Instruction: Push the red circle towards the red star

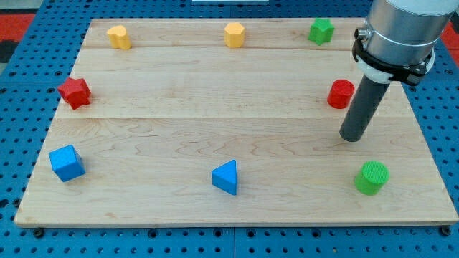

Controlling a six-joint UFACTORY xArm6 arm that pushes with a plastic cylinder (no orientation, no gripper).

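Since our tip (pixel 352 136) is parked just below and a touch right of the red circle (pixel 341 94) at the right side of the frame, we're not really behind it for a shove toward the red star (pixel 74 92) way over at the left edge of the desk (pixel 215 129). There's no pincer on this rig to be open or closed, just the rod. If we push from where we sit, the circle probably skids up toward the green star (pixel 321 31) at upper right rather than left, and a glancing hit could let it roll off our line.
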